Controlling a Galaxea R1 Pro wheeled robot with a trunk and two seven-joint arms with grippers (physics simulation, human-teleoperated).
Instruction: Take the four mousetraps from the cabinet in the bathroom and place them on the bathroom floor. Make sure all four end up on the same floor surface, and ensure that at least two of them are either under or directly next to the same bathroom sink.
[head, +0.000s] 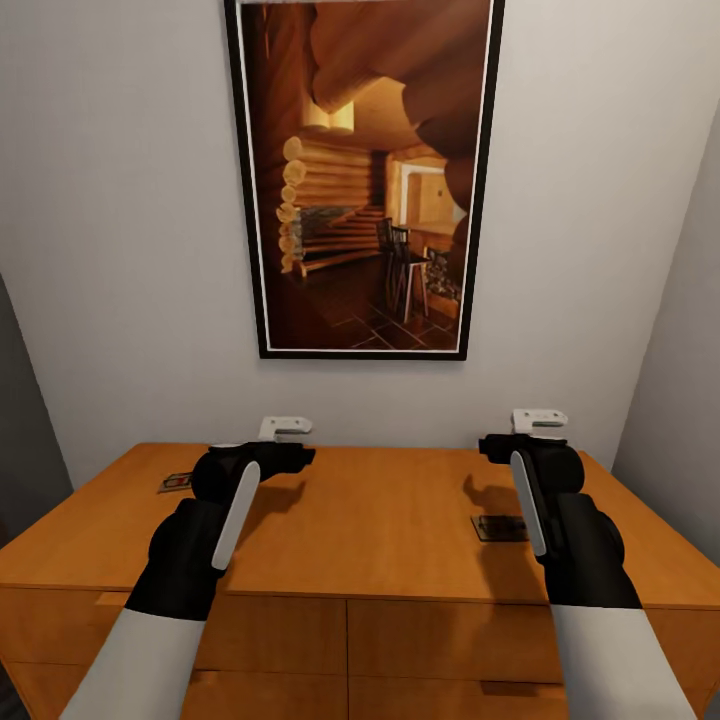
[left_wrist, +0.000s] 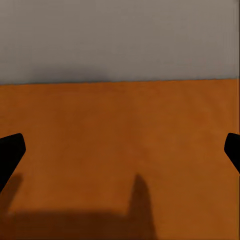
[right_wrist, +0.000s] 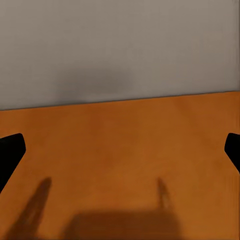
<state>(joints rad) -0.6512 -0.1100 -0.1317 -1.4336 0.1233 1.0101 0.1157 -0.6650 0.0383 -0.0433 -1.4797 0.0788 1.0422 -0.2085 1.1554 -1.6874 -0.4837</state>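
Both arms reach forward over the top of an orange wooden dresser. My left gripper hovers above its back left part, open, with nothing between its dark fingertips. Over the back right part, my right gripper also stands open and empty, its fingertips wide apart. Both wrist views look along the bare orange top toward the grey wall. The cabinet, the sink and the bathroom floor are out of view.
A tall framed picture of a log interior hangs on the grey wall behind the dresser. Two small flat dark mousetraps lie on the top, one at the left and one at the right. Drawer fronts face me. Walls close in on both sides.
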